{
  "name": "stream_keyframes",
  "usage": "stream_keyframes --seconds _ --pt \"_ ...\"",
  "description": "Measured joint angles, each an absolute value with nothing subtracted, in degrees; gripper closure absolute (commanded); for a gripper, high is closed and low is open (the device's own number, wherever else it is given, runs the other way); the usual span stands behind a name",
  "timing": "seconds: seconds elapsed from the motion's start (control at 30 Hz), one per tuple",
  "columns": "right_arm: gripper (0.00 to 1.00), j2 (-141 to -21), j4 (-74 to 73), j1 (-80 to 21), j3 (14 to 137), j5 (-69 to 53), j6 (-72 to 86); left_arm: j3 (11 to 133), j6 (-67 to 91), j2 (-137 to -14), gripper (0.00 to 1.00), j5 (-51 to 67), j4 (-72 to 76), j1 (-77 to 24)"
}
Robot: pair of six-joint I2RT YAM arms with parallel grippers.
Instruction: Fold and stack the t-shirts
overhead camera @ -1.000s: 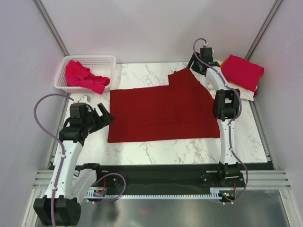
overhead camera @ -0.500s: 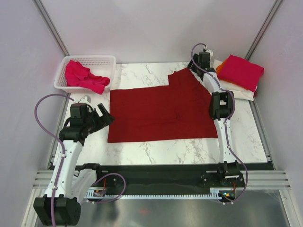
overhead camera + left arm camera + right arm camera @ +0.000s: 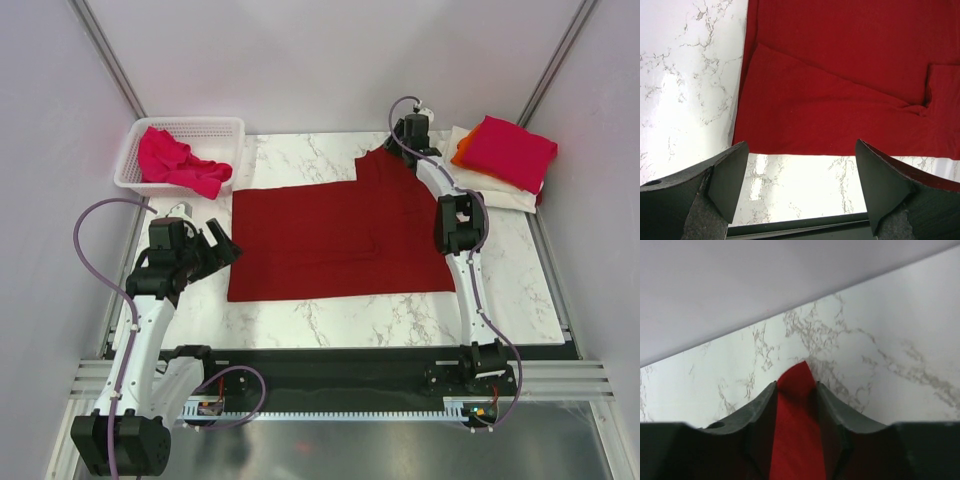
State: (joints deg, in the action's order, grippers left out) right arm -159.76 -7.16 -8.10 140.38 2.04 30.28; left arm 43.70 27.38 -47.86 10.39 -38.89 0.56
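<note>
Currently the dark red t-shirt (image 3: 340, 235) lies flat in the middle of the marble table (image 3: 330, 315), with one panel already turned over onto the body, so folding is judged to be partly done.

The right gripper (image 3: 398, 146) sits at the shirt's far right corner. The right wrist view shows its fingers (image 3: 760, 410) drawn narrow with a strip of the red cloth between them, not yet pinched. This closing grip probably serves to carry that corner across for the next fold.

The left gripper (image 3: 222, 250) hovers near the shirt's left edge with its jaws spread wide and nothing between them. In the left wrist view the near hem lies directly below the gap, a position suited to pinning or picking up that edge.

Unfolded pink-magenta shirts (image 3: 170, 160) wait in the white mesh basket (image 3: 225, 125) at the far left. Folded shirts are stacked at the far right: a magenta shirt (image 3: 512, 150) on top, an orange shirt (image 3: 462, 152) and a cream-white shirt (image 3: 510, 198) beneath. That stack is the likely destination.
</note>
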Motion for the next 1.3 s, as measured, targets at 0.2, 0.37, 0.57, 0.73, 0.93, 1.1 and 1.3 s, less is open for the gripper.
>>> stream_keyframes --seconds 0.2,0.37,0.57,0.73,0.93,1.1,1.3 --pt "0.85 -159.33 -7.55 -8.51 139.17 2.61 29.69 43.7 27.38 -47.86 0.06 10.39 -38.89 0.56" --pt "1.0 -158.78 -7.68 -8.38 138.23 2.57 29.67 43.68 27.38 -47.86 0.06 10.39 -38.89 0.56" --pt "1.0 -156.03 -8.99 -8.01 134.8 2.2 29.1 43.68 27.4 -48.69 0.07 10.37 -38.87 0.62" --pt "1.0 -150.71 -12.69 -7.97 129.36 2.31 27.62 44.01 27.86 -54.57 0.09 6.76 -38.24 -2.66" --pt "1.0 -139.41 -15.18 -7.7 121.58 3.79 25.76 51.03 29.28 -66.78 0.1 -1.5 -35.75 -12.14" --pt "1.0 -128.92 -14.48 -7.4 116.27 3.77 25.63 63.66 29.3 -81.49 0.1 -6.5 -32.01 -12.36" --pt "1.0 -117.73 -13.87 -6.59 104.86 5.96 25.63 74.94 29.26 -96.79 0.1 -8.47 -29.3 -12.36"
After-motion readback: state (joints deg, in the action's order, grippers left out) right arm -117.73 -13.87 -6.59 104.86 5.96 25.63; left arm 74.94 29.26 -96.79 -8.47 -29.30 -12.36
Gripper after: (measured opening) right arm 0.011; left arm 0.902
